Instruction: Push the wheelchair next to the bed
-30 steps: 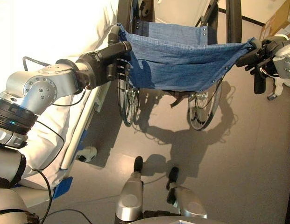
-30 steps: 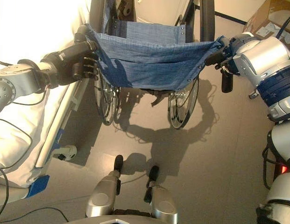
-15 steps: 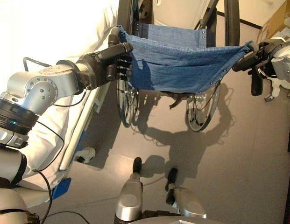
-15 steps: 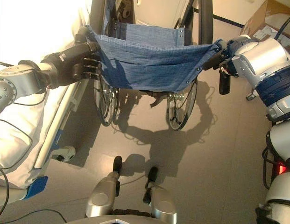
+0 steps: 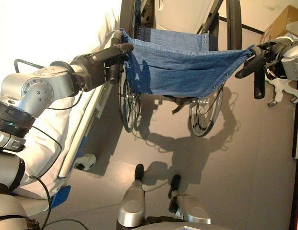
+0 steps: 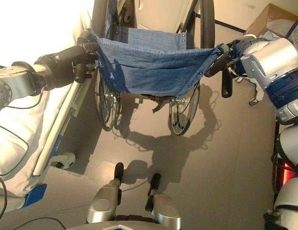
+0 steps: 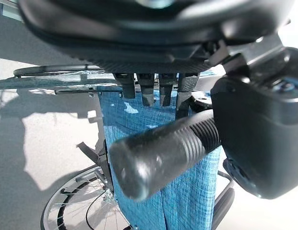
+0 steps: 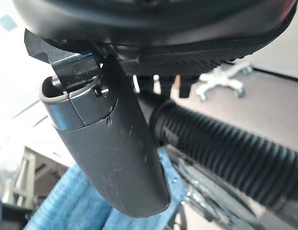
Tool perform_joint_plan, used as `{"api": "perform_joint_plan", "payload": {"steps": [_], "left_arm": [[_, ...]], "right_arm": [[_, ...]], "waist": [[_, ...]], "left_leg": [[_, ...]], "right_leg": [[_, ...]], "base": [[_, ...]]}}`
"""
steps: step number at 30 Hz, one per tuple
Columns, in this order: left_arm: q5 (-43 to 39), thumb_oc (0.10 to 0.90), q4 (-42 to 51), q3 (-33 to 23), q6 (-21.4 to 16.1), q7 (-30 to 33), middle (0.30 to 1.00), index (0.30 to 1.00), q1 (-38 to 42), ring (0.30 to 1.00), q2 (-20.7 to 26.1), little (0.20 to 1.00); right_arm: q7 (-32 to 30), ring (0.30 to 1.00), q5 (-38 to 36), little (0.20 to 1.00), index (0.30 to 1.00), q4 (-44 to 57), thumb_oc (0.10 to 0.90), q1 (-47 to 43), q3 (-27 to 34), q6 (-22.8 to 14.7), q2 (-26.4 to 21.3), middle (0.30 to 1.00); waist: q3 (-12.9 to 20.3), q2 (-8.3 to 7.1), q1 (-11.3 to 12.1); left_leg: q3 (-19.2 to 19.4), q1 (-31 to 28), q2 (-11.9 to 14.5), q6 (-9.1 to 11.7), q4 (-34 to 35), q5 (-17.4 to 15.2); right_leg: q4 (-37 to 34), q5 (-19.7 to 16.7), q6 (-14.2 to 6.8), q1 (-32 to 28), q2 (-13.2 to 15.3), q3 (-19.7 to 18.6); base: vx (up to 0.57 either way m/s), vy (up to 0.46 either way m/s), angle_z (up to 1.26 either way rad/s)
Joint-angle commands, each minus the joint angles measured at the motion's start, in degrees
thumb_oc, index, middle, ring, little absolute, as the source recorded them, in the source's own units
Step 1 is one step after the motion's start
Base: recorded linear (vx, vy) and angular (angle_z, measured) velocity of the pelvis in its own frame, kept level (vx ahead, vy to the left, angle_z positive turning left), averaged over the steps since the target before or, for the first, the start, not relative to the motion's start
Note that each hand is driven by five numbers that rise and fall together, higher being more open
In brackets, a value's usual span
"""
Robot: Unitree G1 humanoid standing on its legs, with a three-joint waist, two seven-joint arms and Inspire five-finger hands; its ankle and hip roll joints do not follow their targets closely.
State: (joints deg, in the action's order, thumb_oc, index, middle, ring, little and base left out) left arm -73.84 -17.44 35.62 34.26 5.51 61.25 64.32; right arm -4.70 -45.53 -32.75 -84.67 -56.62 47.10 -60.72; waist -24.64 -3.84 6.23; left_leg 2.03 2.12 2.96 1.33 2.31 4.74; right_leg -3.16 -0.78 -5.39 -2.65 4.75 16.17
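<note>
Both of my hands are at the wheelchair's push handles: my left hand [image 5: 98,64] is opening its fingers to let go of the left push handle [image 7: 160,155], the ribbed black grip lying across the palm with the thumb beside it, and my right hand [image 5: 264,52] is open at the right push handle [image 8: 225,148], its thumb laid along the ribbed grip. Between them hangs the wheelchair [image 5: 182,67], seen from behind, its blue denim backrest [image 6: 149,62] slung between the two handles and its two spoked rear wheels [image 5: 204,112] standing on the grey floor [image 5: 225,163]. On my left runs the bed [image 5: 38,158], white bedding over a pale side rail [image 5: 84,129] with a caster [image 5: 86,162] at the floor; the wheelchair's left wheel stands near that rail, with a strip of floor showing between them. Off to my right are a cardboard box [image 5: 283,21] and a white wheeled base [image 5: 283,91], apart from the chair. I judge I am at the end of the push, letting go of the handles, chair already alongside the bed. What comes next, as I see it, is to draw both hands back from the handles and leave the chair standing by the bed
</note>
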Motion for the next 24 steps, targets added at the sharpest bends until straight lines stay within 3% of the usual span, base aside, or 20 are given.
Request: {"api": "perform_joint_plan", "payload": {"steps": [1,16,19,24], "left_arm": [[2.9,0.800,-2.8,-11.1,-9.8,2.5,0.900,0.900,-0.3,0.900,6.8,0.900],[10.7,0.800,-2.8,-27.5,-9.2,-6.3,0.900,0.900,-16.0,0.900,17.4,0.900],[12.8,0.800,-2.7,-32.4,-9.2,-7.5,0.900,0.900,-21.0,0.900,19.0,0.900],[11.7,0.800,-1.6,-45.4,-8.2,-8.9,0.900,0.900,-34.3,0.900,19.3,0.900]], "right_arm": [[-2.9,0.900,2.1,0.900,0.900,0.1,0.800,-6.9,-2.9,-7.7,-3.4,0.900],[0.5,0.900,5.5,0.900,0.900,0.7,0.800,-9.4,-2.5,-6.2,-14.4,0.900],[2.4,0.900,5.3,0.900,0.900,1.2,0.800,-9.4,-1.7,-5.9,-17.4,0.900],[2.8,0.900,3.9,0.900,0.900,4.4,0.800,-2.4,5.4,-6.2,-22.4,0.900]], "waist": [[13.5,-1.22,1.9],[15.4,-0.78,3.2],[16.1,-0.84,3.2],[16.8,-0.03,3.1]], "left_leg": [[3.0,-3.7,-0.4,2.5,1.7,-2.0],[2.0,-4.1,-0.1,3.2,1.9,-2.0],[2.2,-4.4,0.0,3.3,1.9,-2.1],[2.3,-4.7,0.2,3.4,1.8,-2.1]], "right_leg": [[0.2,-2.7,-3.3,-0.8,2.1,1.1],[0.0,-1.3,-2.5,-2.3,1.3,2.5],[0.1,-1.0,-2.4,-2.6,1.1,2.6],[0.0,-0.7,-2.3,-2.8,1.0,2.5]], "base": [[0.00,0.000,0.00],[0.01,-0.014,0.03],[0.02,-0.013,0.03],[0.03,0.006,0.06]]}}
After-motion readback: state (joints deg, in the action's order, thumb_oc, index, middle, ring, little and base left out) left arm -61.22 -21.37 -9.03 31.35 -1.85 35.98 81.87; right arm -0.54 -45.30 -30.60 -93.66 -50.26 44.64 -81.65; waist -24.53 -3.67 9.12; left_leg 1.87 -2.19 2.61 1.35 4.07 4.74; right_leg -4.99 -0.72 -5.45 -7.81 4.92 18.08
